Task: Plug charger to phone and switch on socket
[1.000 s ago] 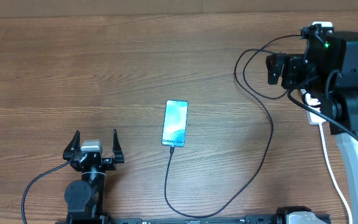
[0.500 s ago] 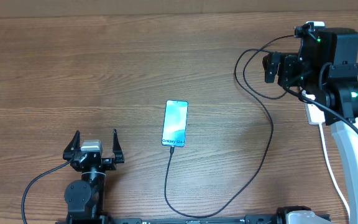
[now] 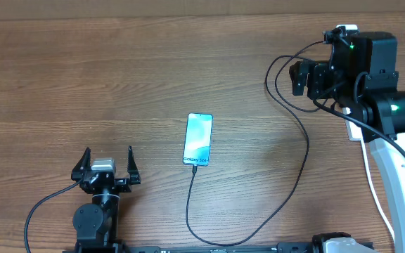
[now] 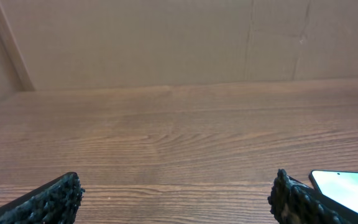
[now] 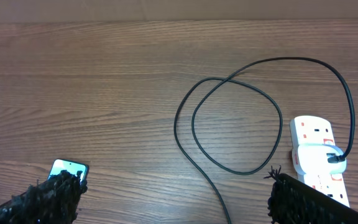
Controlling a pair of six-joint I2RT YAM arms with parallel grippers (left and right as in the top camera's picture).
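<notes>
1. First, overhead: the phone (image 3: 197,139) lies flat, screen up, about mid-bench (image 3: 118,70), somewhat nearer the front edge. The charger (image 3: 307,154) meets the phone's near short end, curves along the front edge, then climbs toward the right edge and loops beside the right fingers (image 3: 299,79). The right arm hides most of the socket (image 3: 358,131) by the right edge. The left fingers (image 3: 85,160) stand wide apart near the front-left corner, holding nothing. The gap between the right pair is hard to read here.
2. Left wrist: the left fingers (image 4: 48,202) are spread to the frame's sides over bare wood. Only a corner of the phone (image 4: 345,186) shows at the right.
3. Right wrist: the right fingers (image 5: 48,198) are also far apart and empty. This view alone shows the socket (image 5: 314,140) uncovered, with the charger's white plug (image 5: 335,157) seated in it and the cable looping twice beside it. One end of the phone (image 5: 68,168) peeks out by one finger.
</notes>
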